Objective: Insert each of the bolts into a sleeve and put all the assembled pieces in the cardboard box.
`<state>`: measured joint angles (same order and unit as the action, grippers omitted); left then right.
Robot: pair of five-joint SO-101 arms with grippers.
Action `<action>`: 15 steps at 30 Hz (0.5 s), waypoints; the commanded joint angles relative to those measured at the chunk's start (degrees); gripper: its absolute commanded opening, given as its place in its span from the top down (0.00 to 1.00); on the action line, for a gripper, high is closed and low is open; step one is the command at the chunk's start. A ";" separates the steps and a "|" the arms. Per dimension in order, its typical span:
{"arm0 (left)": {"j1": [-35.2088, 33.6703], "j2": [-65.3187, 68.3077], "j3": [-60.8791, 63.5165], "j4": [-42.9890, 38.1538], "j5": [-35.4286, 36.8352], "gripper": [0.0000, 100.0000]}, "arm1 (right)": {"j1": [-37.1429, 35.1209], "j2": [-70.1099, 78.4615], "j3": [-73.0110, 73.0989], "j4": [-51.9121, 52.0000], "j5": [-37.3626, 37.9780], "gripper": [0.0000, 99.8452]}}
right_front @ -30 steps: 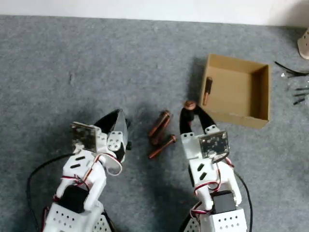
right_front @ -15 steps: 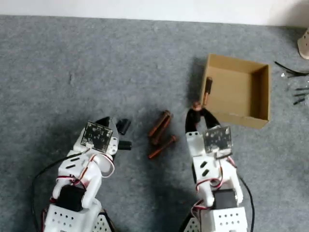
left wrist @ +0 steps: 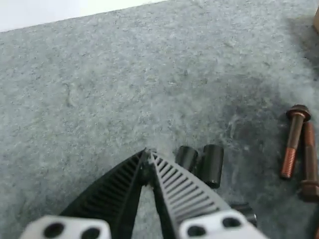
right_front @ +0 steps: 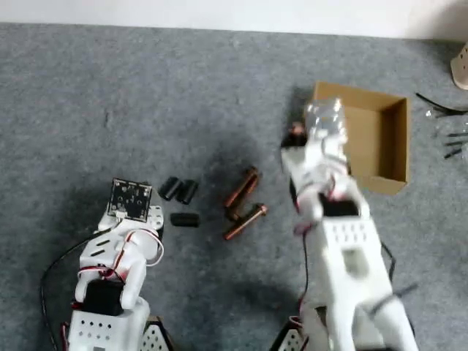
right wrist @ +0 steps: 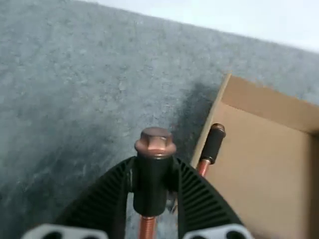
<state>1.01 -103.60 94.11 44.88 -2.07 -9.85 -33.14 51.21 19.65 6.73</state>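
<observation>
My right gripper (right wrist: 152, 169) is shut on an assembled piece (right wrist: 152, 181), a copper bolt in a black sleeve. It hangs just short of the left wall of the cardboard box (right wrist: 269, 154) (right_front: 365, 139). Another assembled piece (right wrist: 212, 145) leans inside the box against that wall. My left gripper (left wrist: 148, 156) is shut and empty, low over the carpet, just beside two black sleeves (left wrist: 187, 158) (left wrist: 213, 165). A third sleeve (right_front: 184, 219) lies a little nearer my left arm. Loose copper bolts (right_front: 241, 186) (right_front: 245, 221) lie between the arms.
Grey carpet (right_front: 110, 95) covers the whole table. Thin black wires and small parts (right_front: 446, 128) lie to the right of the box. A pale object (right_front: 461, 66) sits at the far right edge.
My right arm has stretched forward toward the box, carrying the assembled piece. My left arm has drawn back off the black sleeves, which now lie uncovered, and its fingers have stayed shut.
</observation>
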 commanded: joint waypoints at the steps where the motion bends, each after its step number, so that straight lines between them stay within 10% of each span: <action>1: -0.48 -0.84 -0.40 -2.02 0.44 0.99 | 4.97 12.09 -13.49 -1.01 -7.03 1.00; 15: 0.92 -0.92 -0.40 -2.29 0.44 0.99 | 14.90 39.34 -27.30 -1.01 -21.27 0.99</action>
<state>1.10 -103.60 94.20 44.53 -2.07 5.27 5.98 27.38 19.56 -13.76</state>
